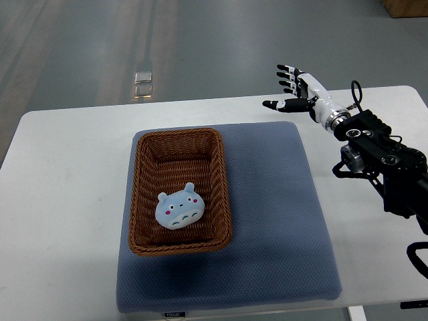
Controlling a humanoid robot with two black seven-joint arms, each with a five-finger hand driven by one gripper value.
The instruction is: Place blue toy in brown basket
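Observation:
A light blue plush toy (180,208) with a small face lies inside the brown wicker basket (143,174), toward its near end. The basket stands on a blue-grey mat (281,200). My right hand (289,87) hovers high over the table's far right part, well away from the basket, its fingers spread and holding nothing. Its black arm (381,157) comes in from the right edge. The left arm is out of view.
The mat lies on a white table (60,200). Grey floor shows beyond the far edge, with a small shiny object (142,85) on it and a brown box corner (406,7) at the top right.

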